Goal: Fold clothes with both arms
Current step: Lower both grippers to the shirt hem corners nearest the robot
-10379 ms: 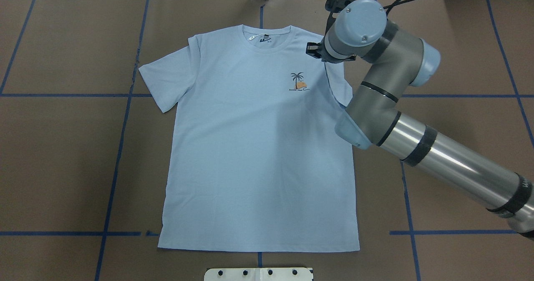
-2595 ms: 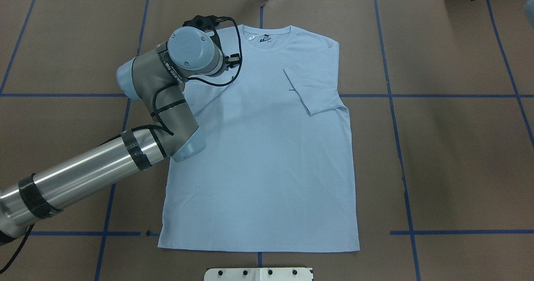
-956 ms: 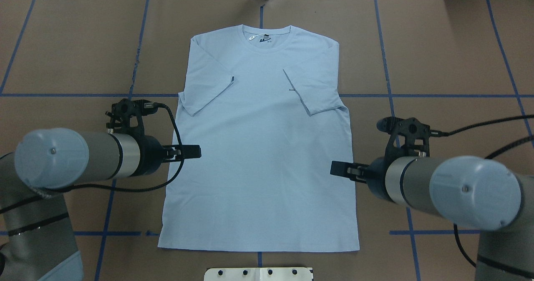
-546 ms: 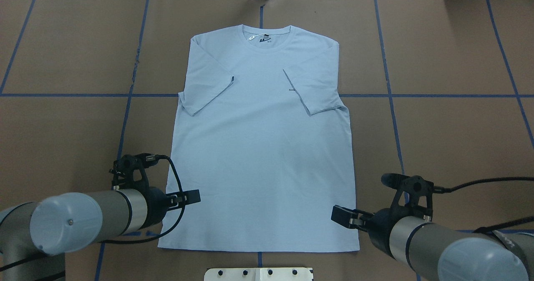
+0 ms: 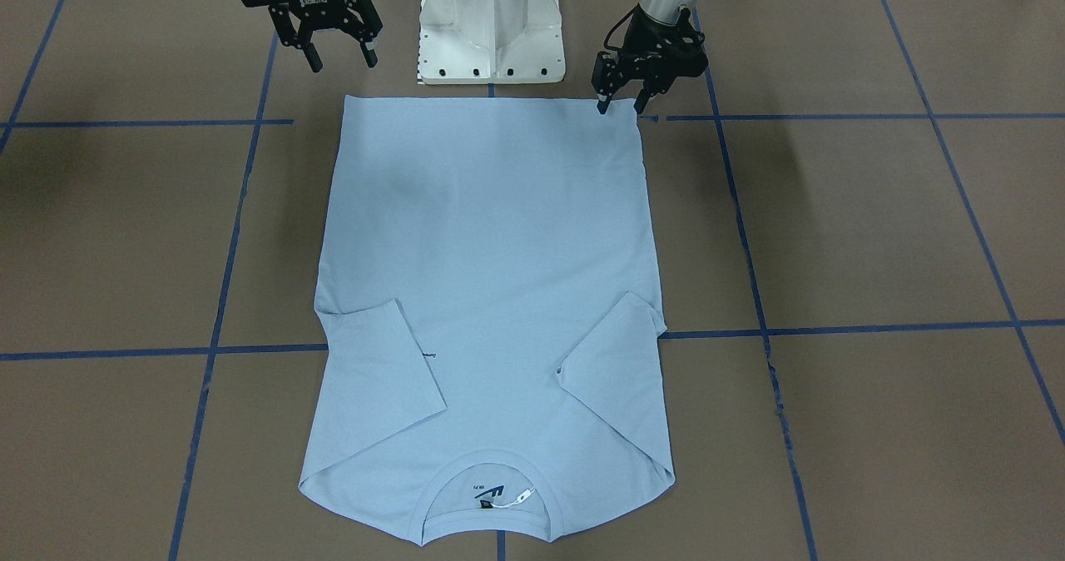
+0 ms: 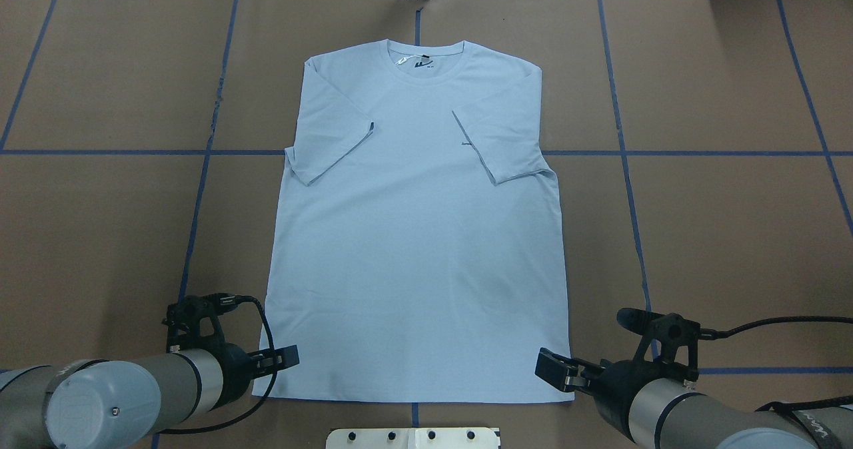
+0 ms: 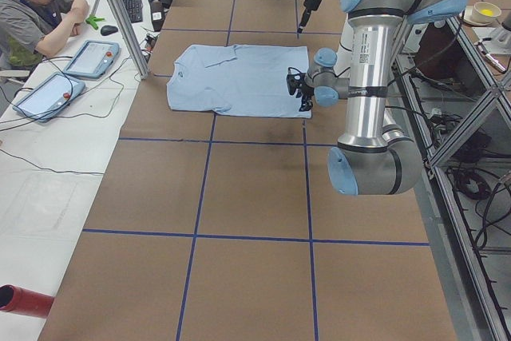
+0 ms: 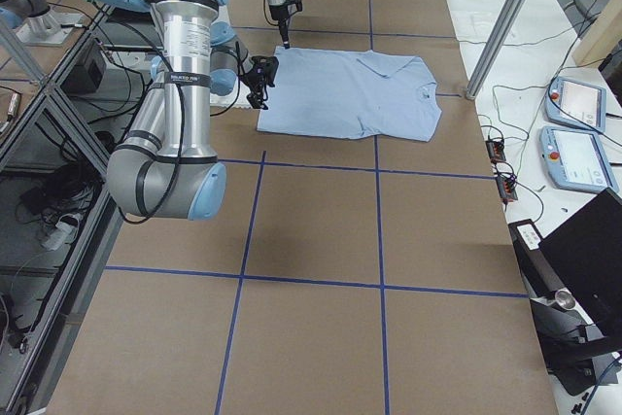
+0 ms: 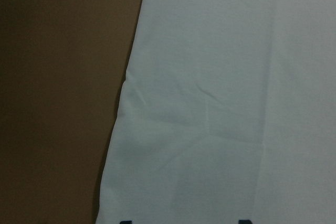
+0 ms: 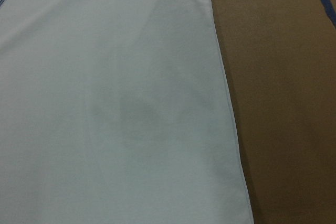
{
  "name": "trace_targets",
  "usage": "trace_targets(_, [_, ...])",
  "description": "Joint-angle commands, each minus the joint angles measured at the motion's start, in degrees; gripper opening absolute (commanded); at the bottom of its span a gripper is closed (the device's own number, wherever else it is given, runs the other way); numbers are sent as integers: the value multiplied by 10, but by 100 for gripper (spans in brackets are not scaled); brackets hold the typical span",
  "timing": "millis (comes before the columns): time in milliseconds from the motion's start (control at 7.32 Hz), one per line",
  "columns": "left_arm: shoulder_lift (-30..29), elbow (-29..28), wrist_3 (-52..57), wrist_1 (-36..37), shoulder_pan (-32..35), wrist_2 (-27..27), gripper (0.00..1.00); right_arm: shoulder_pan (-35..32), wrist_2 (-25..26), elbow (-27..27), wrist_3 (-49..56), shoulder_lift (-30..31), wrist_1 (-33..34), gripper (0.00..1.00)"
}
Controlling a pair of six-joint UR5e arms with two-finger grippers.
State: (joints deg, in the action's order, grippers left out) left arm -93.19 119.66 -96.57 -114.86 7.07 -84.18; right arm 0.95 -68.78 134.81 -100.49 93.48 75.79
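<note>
The brown paper-covered surface, crossed by blue tape lines, is carrying a light blue T-shirt. The shirt is lying flat in the middle, its collar pointing away from the robot and its hem lying just in front of the white pedestal base. Both short sleeves are lying folded inward over the chest.

Beyond the collar end, a person is sitting at a white side surface with two tablet-like pendants lying on it, well apart from the shirt.

The left arm is standing as a tall column beside the hem, with its wrist reaching down and in. The right arm is mirroring it at the other hem corner.

The left claw is pointing down at its hem corner with its fingers moderately spread, one tip over the cloth and the other just off the edge. The right claw is hanging near the opposite corner with its fingers spread wide, gripping nothing.
</note>
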Motion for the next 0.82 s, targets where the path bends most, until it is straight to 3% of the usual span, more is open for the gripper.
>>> trace_targets(0, [8,-6,-1,1,-17,8,74,1,1,-1,-1,0,0,98])
trace_targets(410, [7,-15,-2,3,-28,13,73,2,2,-1,-1,0,0,98])
trace_targets(683, [7,-16,-2,4,-29,16,65,3,2,-1,-1,0,0,98])
